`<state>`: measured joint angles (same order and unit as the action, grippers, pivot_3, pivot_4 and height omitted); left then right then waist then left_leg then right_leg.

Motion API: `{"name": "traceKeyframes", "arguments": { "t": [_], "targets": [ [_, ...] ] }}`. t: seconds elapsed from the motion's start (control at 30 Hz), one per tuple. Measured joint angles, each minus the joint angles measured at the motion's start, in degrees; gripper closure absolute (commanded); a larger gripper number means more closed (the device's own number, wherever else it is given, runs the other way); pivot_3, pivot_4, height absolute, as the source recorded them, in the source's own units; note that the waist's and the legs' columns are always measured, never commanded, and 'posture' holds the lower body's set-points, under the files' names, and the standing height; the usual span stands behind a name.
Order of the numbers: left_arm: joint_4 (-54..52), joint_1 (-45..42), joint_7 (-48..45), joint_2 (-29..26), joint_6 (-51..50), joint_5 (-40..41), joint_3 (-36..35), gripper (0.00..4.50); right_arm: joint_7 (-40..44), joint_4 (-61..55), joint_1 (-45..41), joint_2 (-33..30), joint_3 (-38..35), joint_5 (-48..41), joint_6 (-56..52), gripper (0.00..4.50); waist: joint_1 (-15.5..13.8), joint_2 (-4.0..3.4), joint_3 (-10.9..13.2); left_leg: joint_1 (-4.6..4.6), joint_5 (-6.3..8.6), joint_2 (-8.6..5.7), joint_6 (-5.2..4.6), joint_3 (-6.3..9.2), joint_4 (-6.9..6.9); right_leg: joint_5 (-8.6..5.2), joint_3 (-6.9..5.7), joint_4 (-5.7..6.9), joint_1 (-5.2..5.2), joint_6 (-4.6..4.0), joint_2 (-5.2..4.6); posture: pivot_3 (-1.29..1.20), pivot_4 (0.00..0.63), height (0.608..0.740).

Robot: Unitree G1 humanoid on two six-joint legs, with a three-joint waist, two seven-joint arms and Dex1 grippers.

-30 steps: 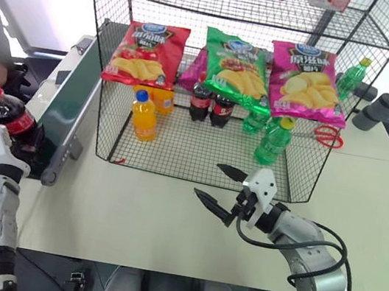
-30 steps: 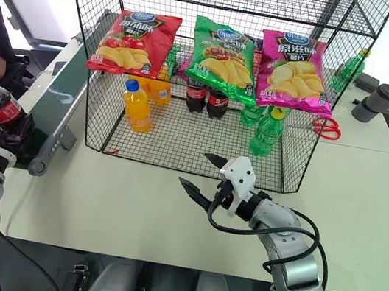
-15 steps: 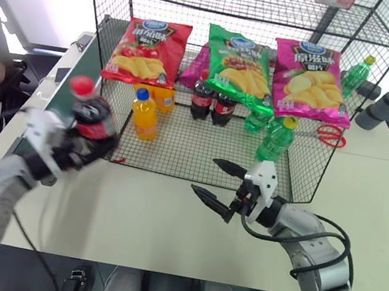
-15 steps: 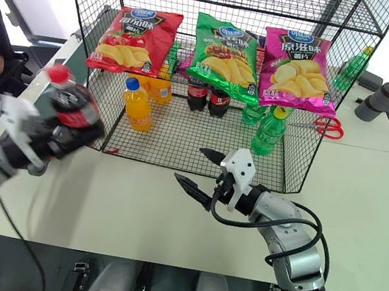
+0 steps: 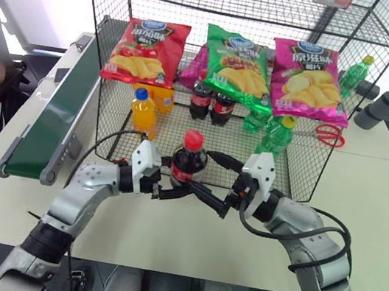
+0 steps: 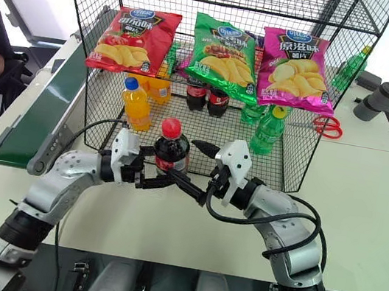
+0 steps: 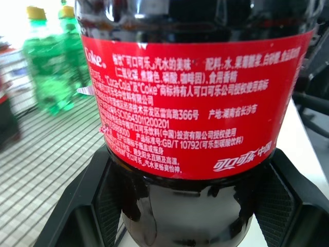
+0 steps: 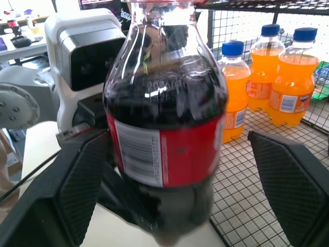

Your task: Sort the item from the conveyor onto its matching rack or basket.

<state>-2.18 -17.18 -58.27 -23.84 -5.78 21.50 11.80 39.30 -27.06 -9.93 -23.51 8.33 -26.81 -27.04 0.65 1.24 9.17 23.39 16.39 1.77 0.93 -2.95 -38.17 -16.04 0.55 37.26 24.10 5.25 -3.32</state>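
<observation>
The cola bottle [image 5: 189,161] stands upright, up off the worktop [image 5: 129,224], in front of the black wire rack [image 5: 202,147] w/ its red cap on top. The left claw [image 5: 165,188] is clenched on its lower part. The right claw [image 5: 211,178] is spread wide w/ one finger on each side of the bottle, not pinching it yet. Looks like a pass from one claw to the other. If the left lets go too soon, the bottle could drop & roll. If the right shuts crooked, it could knock the bottle over. The 2 claws are v. close & could bump. The green conveyor [image 5: 53,118] is off to the left
</observation>
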Motion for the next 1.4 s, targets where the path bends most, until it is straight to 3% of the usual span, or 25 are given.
{"name": "traceKeyframes", "arguments": {
  "t": [0.17, 0.33, 0.4, 0.5, 0.53, 0.87, 1.1, 1.4],
  "targets": [
    [2.09, -2.06, -2.47, 2.14, 1.63, -1.44, 1.53, 1.65, -0.92, -0.59, 0.37, 0.02, 0.04, -0.45, -0.43, 0.00, 0.03, 0.00, 0.00, 0.00, 0.00, 0.01, -0.01, 0.01, -0.05, 0.02, 0.02, 0.04, -0.01, 0.04, 0.06, 0.00, 0.150, 0.740],
    [2.45, -2.41, -2.93, 2.72, 1.86, -2.36, 2.02, 1.65, -1.17, -1.41, 0.88, -0.10, 0.14, -0.93, -1.24, 1.53, 0.05, 0.00, 0.00, 0.00, 0.00, 0.03, -0.01, 0.04, -0.06, 0.02, 0.03, 0.07, -0.01, 0.04, 0.10, 0.00, 0.150, 0.740],
    [2.48, -2.41, -2.75, 2.76, 1.77, -2.40, 2.01, 1.65, -1.17, -1.43, 0.99, -0.09, 0.13, -0.93, -1.27, 1.52, 0.04, 0.00, 0.00, 0.00, 0.00, 0.03, -0.01, 0.04, -0.07, 0.02, 0.04, 0.09, -0.01, 0.04, 0.10, 0.00, 0.150, 0.740],
    [2.31, -2.40, -2.53, 2.82, 0.98, -2.25, 1.99, 0.11, -1.27, -1.40, 1.08, -0.09, 0.15, -0.50, -1.23, 1.52, 0.02, 0.00, 0.00, 0.00, 0.00, 0.03, -0.01, 0.05, -0.09, 0.02, 0.04, 0.10, -0.01, 0.04, 0.10, 0.00, 0.150, 0.740],
    [2.07, -2.40, -2.26, 2.82, 0.69, -2.17, 1.86, 0.05, -1.37, -1.25, 1.18, -0.10, 0.15, -0.29, -1.23, 1.52, 0.01, 0.00, 0.00, 0.00, 0.00, 0.03, -0.01, 0.05, -0.09, 0.02, 0.04, 0.11, -0.01, 0.05, 0.10, 0.00, 0.150, 0.740],
    [1.68, 5.62, 6.14, -0.69, 2.58, -5.07, -4.75, 0.05, -6.94, 10.12, -2.28, 4.03, -1.05, 7.42, 6.03, 1.52, 0.14, 0.00, 0.00, -0.05, 0.00, 0.07, 0.00, 0.02, -0.08, 0.02, 0.09, 0.22, 0.02, 0.04, 0.12, 0.00, 0.150, 0.740],
    [-1.19, 16.05, 15.81, 1.44, 5.11, -5.59, -11.66, 0.05, -18.23, 33.83, -9.65, 13.95, -2.10, 17.28, 18.46, 1.52, 0.22, -0.02, 0.01, -0.07, -0.03, 0.07, 0.03, -0.05, -0.08, 0.02, 0.14, 0.31, 0.07, 0.04, 0.04, 0.00, 0.150, 0.740],
    [-6.99, 19.54, 21.68, 4.65, 4.95, -5.46, -12.86, 0.05, -24.21, 54.73, -19.25, 20.92, -4.77, 20.04, 31.94, 1.52, 0.46, -0.03, 0.01, -0.07, -0.04, 0.06, 0.05, -0.09, -0.08, 0.02, 0.16, 0.37, 0.09, 0.04, -0.15, 0.00, 0.150, 0.740]
  ]
}}
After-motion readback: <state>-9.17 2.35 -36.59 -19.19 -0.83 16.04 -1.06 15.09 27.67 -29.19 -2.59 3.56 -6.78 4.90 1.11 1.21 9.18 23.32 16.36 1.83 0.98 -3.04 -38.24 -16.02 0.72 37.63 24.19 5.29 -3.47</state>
